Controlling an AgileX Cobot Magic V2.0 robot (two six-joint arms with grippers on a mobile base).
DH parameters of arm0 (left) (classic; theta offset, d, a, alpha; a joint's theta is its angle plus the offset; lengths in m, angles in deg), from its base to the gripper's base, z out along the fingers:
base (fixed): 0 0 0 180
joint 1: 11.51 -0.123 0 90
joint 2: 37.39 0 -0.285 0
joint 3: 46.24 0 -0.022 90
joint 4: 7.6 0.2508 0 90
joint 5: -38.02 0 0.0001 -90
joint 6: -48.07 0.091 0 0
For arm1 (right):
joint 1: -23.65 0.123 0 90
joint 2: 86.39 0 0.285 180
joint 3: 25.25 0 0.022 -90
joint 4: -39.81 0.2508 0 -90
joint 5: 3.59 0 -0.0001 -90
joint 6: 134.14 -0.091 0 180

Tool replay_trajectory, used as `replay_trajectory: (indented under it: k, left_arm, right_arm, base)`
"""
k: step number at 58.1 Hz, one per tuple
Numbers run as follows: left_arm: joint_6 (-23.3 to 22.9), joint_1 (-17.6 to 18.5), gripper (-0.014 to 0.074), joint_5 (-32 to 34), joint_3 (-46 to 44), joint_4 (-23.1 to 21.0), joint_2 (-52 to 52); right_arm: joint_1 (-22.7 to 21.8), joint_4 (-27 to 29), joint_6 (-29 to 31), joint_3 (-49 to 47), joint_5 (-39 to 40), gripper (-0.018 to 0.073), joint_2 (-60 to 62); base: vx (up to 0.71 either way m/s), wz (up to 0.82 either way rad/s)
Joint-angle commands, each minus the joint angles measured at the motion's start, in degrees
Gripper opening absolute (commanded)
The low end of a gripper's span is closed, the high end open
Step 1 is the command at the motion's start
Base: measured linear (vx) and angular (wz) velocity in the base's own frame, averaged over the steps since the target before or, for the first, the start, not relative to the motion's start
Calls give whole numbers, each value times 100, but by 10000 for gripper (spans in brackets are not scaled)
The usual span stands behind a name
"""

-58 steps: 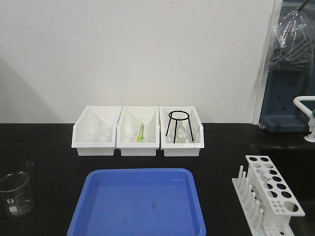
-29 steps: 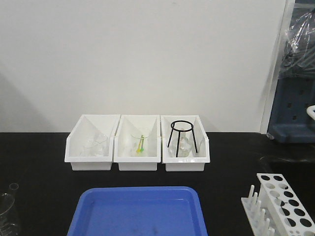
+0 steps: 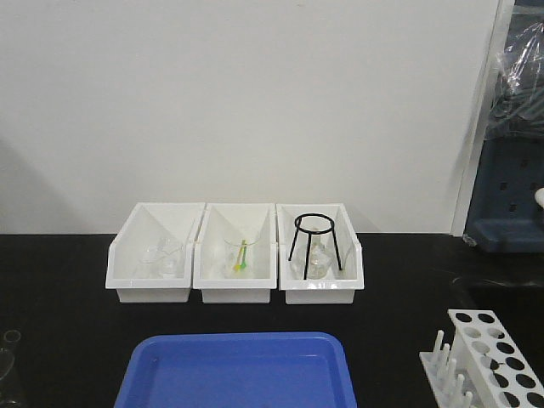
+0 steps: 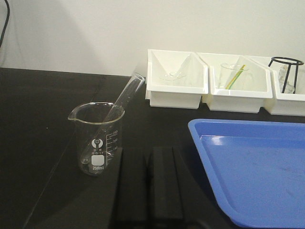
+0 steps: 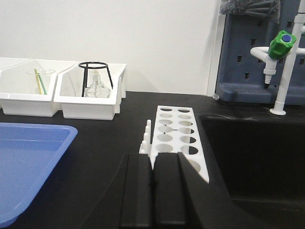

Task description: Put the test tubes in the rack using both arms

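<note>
Left claw (image 4: 148, 155) pressed together. Slim clear glass test tube (image 4: 125, 93) leans inside clear glass beaker (image 4: 97, 138), just ahead and left of it. Right claw (image 5: 152, 160) likewise closed (nothing held), with white plastic holed rack (image 5: 177, 125) directly ahead of it.

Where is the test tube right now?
In the left wrist view, the test tube leans inside the glass beaker, its open end sticking out over the rim. The beaker stands on the black table, left of the blue tray.
</note>
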Motion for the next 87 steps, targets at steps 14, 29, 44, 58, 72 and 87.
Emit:
replay_trajectory:
  k: [14,29,44,58,72,87]
  left_arm:
    - [-30,-13,-4,464,-149,0,-69]
    - [-30,-13,-4,464,-149,0,-69]
    - [-30,-13,-4,464,-149,0,-69]
    - [-30,-13,-4,464,-149,0,-69]
    - [-30,-13,-4,615,-187,0,-69]
    - [-36,-13,-4,977,-193,0,-69]
  right_arm:
    - [10,-72,9,73,462,-8,58]
    - [10,-72,9,73,462,-8,58]
    - [10,-72,9,73,462,-8,58]
    - [10,-72,9,73,465,-8,58]
    - [10,-72,9,73,754,-8,58]
    - [-5,-67,9,73,1952,-8,58]
  base:
    - [2,-1]
    - [5,-2]
    - [5,-2]
    - [1,-1]
    - [0,0]
    - [0,0]
